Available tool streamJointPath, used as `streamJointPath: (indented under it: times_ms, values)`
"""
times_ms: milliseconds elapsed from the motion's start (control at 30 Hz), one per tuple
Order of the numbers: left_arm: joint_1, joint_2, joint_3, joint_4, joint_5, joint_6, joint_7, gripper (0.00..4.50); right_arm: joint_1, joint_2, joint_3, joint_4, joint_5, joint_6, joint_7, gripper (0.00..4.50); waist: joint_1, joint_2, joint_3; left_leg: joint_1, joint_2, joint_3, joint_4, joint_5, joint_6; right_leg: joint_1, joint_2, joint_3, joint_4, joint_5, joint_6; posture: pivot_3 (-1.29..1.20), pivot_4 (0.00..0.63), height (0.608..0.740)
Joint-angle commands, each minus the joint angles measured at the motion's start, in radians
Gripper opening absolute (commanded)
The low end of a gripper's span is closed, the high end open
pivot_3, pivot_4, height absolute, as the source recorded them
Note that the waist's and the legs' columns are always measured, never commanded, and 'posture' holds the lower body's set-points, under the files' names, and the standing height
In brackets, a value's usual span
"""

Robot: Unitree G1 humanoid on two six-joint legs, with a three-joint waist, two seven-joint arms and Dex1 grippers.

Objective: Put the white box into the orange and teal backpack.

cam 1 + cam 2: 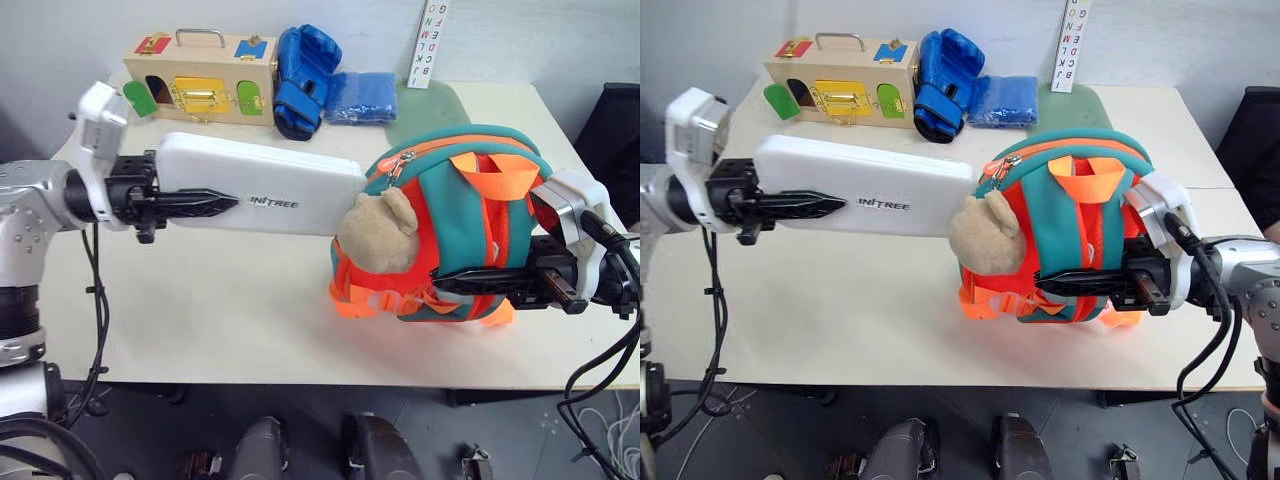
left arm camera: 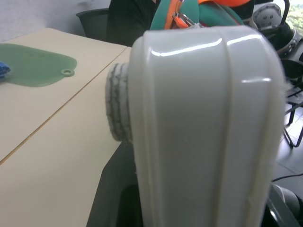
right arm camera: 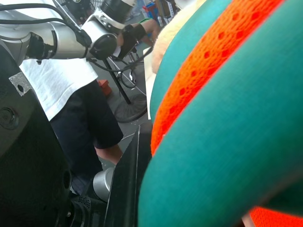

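Right wrist view had a person in white shirt (image 3: 66, 75) behind; head views didn't. Beige surface (image 1: 200, 300), grey wall. Box (image 1: 260, 185) read "INITREE", pinched by left hand (image 1: 215, 203), held level w/ far end touching backpack (image 1: 450, 230). Right hand (image 1: 470, 283) pressed together on backpack, lifted.
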Motion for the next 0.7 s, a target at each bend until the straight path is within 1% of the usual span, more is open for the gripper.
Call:
streamJointPath:
  times_ms: [33, 133, 300, 367, 433, 567, 633, 700]
  values:
    - [-0.063, -0.046, -0.023, 0.019, 0.043, -0.064, 0.007, 1.21, -0.001, -0.013, -0.016, -0.026, 0.025, -0.003, 0.016, 0.02, 0.004, 0.000, 0.000, 0.000, 0.000, 0.000, 0.000, 0.000, 0.000, 0.000, 0.000, 0.000, 0.000, 0.000, 0.000, 0.00, 0.150, 0.740]
    - [-0.099, -0.096, -0.041, 0.041, 0.052, -0.063, 0.010, 1.21, 0.001, -0.016, -0.019, -0.028, 0.045, 0.011, 0.022, 0.02, 0.009, 0.000, 0.000, -0.001, 0.000, 0.000, 0.002, 0.000, 0.000, 0.000, 0.000, -0.001, 0.000, 0.000, 0.000, 0.00, 0.150, 0.740]
    - [-0.126, -0.150, -0.117, 0.047, 0.117, -0.102, -0.014, 1.21, 0.002, -0.018, -0.015, -0.042, 0.056, 0.017, 0.038, 0.02, 0.014, 0.000, 0.000, -0.002, 0.001, -0.001, 0.007, -0.002, 0.002, 0.000, 0.000, -0.001, 0.002, 0.000, 0.000, 0.00, 0.150, 0.740]
    - [-0.139, -0.159, -0.139, 0.066, 0.148, -0.127, -0.024, 1.21, 0.007, -0.021, -0.012, -0.050, 0.056, 0.017, 0.046, 0.02, 0.014, 0.000, 0.000, -0.002, 0.001, -0.001, 0.009, -0.004, 0.007, 0.000, 0.000, -0.001, 0.003, 0.000, 0.000, 0.00, 0.150, 0.740]
    - [-0.162, -0.163, -0.150, 0.103, 0.176, -0.151, -0.036, 1.21, 0.017, -0.031, -0.013, -0.062, 0.060, 0.020, 0.061, 0.02, 0.015, 0.000, 0.000, -0.002, 0.000, -0.001, 0.010, -0.005, 0.007, 0.000, 0.000, -0.001, 0.003, 0.000, 0.000, 0.00, 0.150, 0.740]
    - [-0.210, -0.178, -0.149, 0.167, 0.183, -0.152, -0.069, 1.21, 0.031, -0.044, -0.024, -0.071, 0.070, 0.020, 0.078, 0.02, 0.013, 0.000, 0.000, -0.002, 0.000, -0.001, 0.010, -0.005, 0.008, 0.000, 0.000, -0.001, 0.003, 0.000, 0.000, 0.00, 0.150, 0.740]
    - [-0.229, -0.218, -0.155, 0.171, 0.171, -0.130, -0.063, 1.21, 0.020, -0.034, -0.016, -0.069, 0.067, 0.013, 0.069, 0.02, 0.014, 0.000, 0.000, -0.002, 0.000, 0.000, 0.010, -0.005, 0.008, 0.000, 0.000, -0.001, 0.004, 0.000, 0.000, 0.00, 0.150, 0.740]
    - [-0.229, -0.300, -0.187, 0.157, 0.183, -0.142, -0.032, 1.21, -0.002, -0.006, 0.007, -0.071, 0.056, -0.001, 0.042, 0.02, 0.015, 0.000, 0.000, -0.002, 0.000, -0.001, 0.010, -0.005, 0.008, 0.000, 0.000, -0.001, 0.004, 0.000, 0.000, 0.00, 0.150, 0.740]
